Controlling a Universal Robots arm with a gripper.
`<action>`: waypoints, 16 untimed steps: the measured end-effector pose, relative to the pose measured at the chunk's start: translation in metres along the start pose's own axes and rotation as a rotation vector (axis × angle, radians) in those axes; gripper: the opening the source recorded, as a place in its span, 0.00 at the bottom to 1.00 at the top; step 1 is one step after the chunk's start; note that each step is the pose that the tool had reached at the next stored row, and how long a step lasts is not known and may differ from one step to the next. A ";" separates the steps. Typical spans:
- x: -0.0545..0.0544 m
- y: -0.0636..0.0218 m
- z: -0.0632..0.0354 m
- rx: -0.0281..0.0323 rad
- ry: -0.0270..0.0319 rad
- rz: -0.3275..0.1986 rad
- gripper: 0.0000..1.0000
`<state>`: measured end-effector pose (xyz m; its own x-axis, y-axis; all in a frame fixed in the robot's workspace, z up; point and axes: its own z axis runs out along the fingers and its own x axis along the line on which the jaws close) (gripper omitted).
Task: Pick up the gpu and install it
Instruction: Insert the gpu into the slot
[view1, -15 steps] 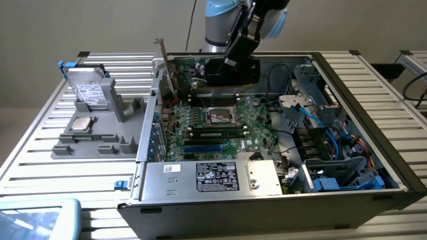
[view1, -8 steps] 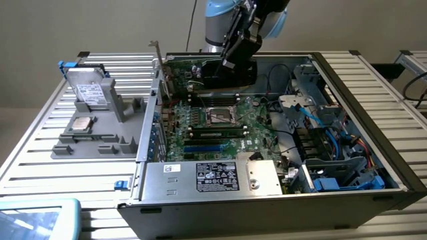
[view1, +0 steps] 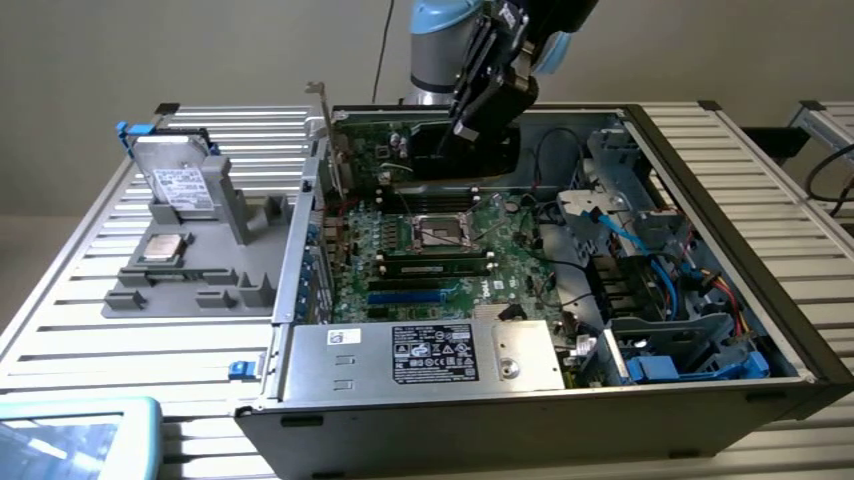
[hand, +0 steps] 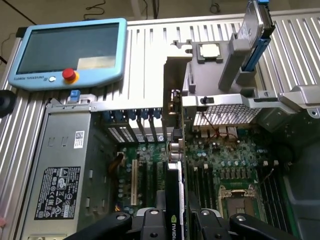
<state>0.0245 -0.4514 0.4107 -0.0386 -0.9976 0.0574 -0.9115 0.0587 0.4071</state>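
Observation:
The gpu stands on edge over the back part of the green motherboard inside the open computer case. My gripper is shut on its upper edge. The card's silver bracket points toward the case wall at the exterior view's left. In the wrist view the gpu appears edge-on between my fingers, running away from me to its bracket by the slot openings. Whether its lower edge sits in a slot I cannot tell.
A grey holder with a processor chip and a drive stands outside the case at the exterior view's left. A teach pendant lies on the slatted table. The power supply, processor socket, memory stick and cabled drive cage crowd the case.

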 end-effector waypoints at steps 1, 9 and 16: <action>0.000 -0.0024 -0.0002 -0.0036 0.0007 -0.002 0.27; -0.001 -0.0206 -0.0014 -0.0317 0.0065 -0.021 0.27; -0.001 -0.0220 0.0003 -0.0752 0.0216 -0.050 0.27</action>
<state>0.0445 -0.4514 0.4014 0.0160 -0.9984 0.0545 -0.8787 0.0120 0.4772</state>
